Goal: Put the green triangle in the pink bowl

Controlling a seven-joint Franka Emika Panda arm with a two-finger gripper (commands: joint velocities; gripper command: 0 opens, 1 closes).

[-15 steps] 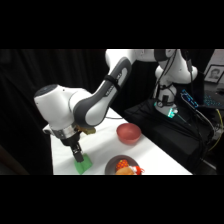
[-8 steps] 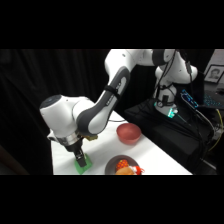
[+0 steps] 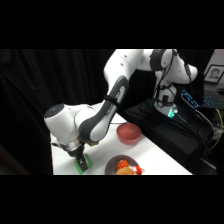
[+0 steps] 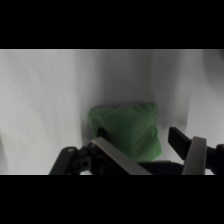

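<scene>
Green is showing between the two fingers of the gripper in the wrist view: the green triangle is sitting on the white table, and one pale finger is lying against its near side while the other finger is standing just off its far edge, so the jaws are spread to either side of the block with a gap remaining on one side, not pressing it from both sides. From the side view, the arm is reaching down from its base at the upper right, and the gripper is sitting low over the near left corner of the table, with the green triangle peeking out right at its tip and resting on the tabletop. The pink bowl is standing well apart from the block, further back and toward the right on the table. A dark grey plate carrying orange-red food is lying at the near edge, to the right of the block and in front of the bowl, closer to the bowl.
</scene>
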